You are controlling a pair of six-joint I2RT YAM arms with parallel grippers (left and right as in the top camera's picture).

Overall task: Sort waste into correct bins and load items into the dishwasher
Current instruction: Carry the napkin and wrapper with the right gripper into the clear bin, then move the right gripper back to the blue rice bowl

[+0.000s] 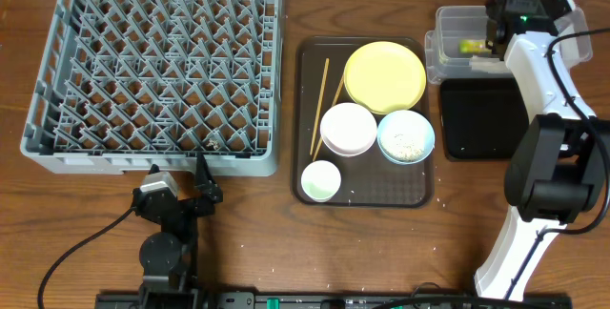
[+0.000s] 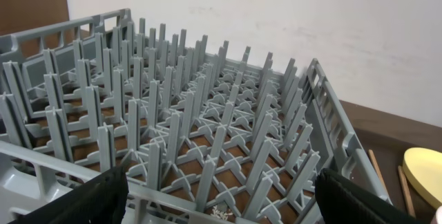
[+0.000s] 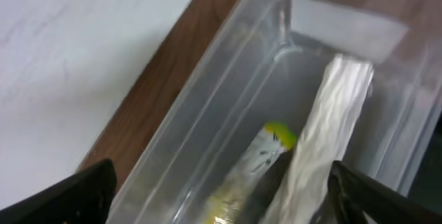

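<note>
Waste sorting in hand: right gripper (image 3: 228, 193) over clear tub (image 1: 446, 25), jaws spread, empty. White wrapper (image 3: 331, 134) and yellow-green packet (image 3: 266, 151) lie inside. Left gripper (image 2: 221, 203) beside dish rack (image 1: 152, 71), jaws spread. Next, likely: lift light-blue bowl (image 1: 406, 137), tip rice out.

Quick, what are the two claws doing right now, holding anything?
Left gripper: open, empty, facing the dish rack.
Right gripper: open, empty, above the clear tub, wrapper and packet inside.

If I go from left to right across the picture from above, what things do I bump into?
grey dish rack → chopsticks → white bowl → light-blue bowl → black tray
</note>
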